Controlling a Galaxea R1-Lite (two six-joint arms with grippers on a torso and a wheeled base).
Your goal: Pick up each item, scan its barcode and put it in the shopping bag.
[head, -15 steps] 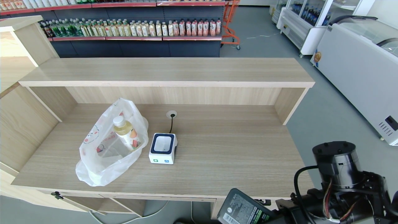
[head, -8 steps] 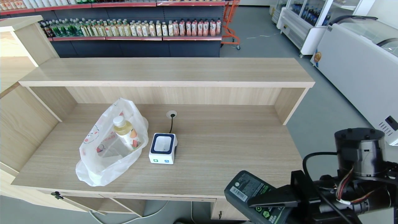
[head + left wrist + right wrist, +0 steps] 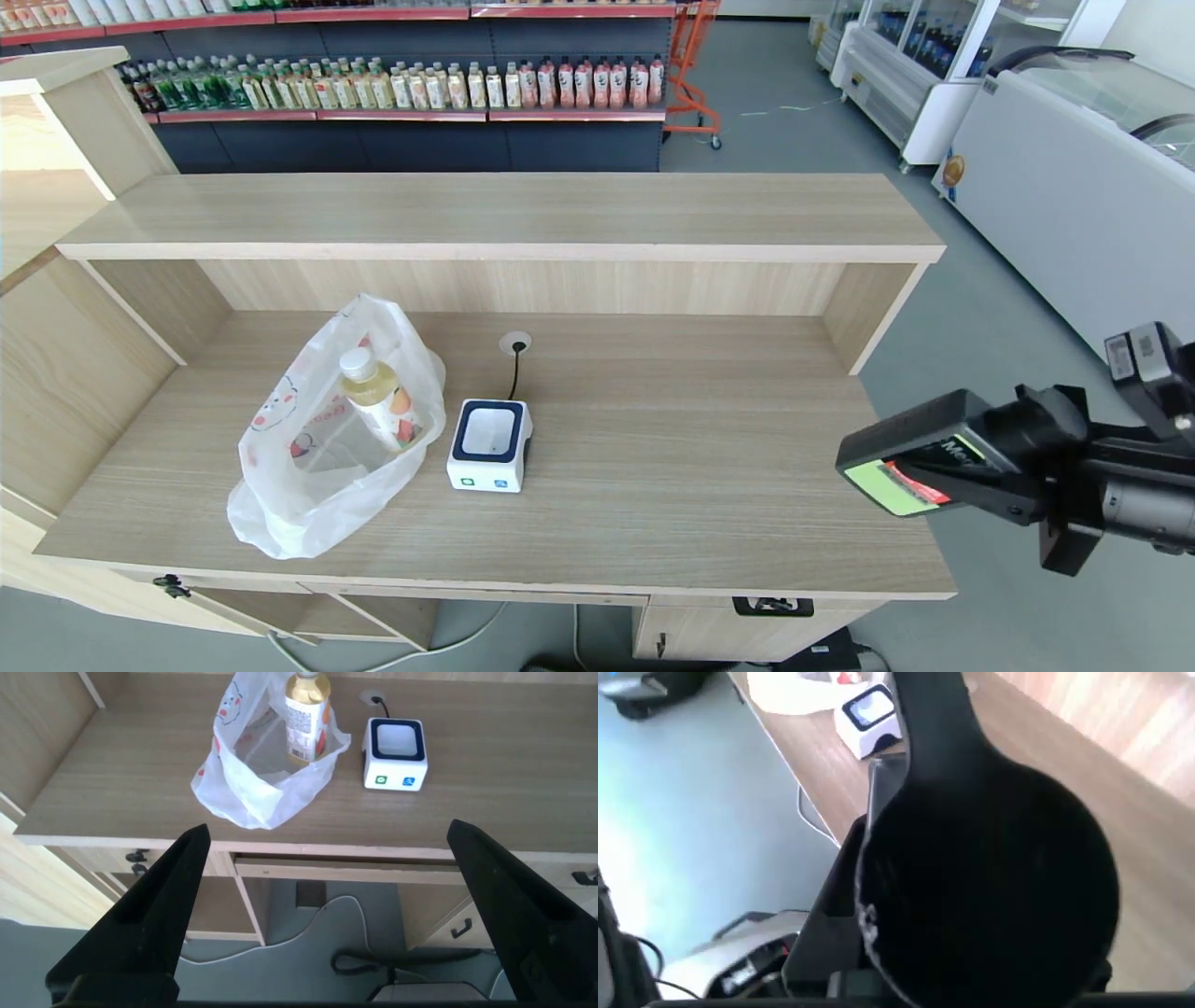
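Note:
My right gripper (image 3: 924,457) is shut on a black packet (image 3: 885,485) with a green and red end, held in the air off the counter's right front corner. In the right wrist view the packet's dark bulk (image 3: 990,877) hides the fingers. The white barcode scanner (image 3: 490,443) sits mid-counter with its window up and also appears in both wrist views (image 3: 395,751) (image 3: 871,714). Left of it stands the open white shopping bag (image 3: 308,467) (image 3: 238,775) with a drink bottle (image 3: 378,397) (image 3: 304,719) upright inside. My left gripper (image 3: 327,919) is open, in front of and above the counter edge.
The wooden counter (image 3: 700,467) has a raised back shelf (image 3: 504,215) and side walls. The scanner's black cable runs to a grommet (image 3: 514,343) behind it. Freezers (image 3: 1074,196) stand to the right across the aisle, and drawers sit under the counter front.
My right arm has risen a little and swung to the right. The packet has turned, so its barcode label no longer faces up. Bag, bottle and scanner are unmoved.

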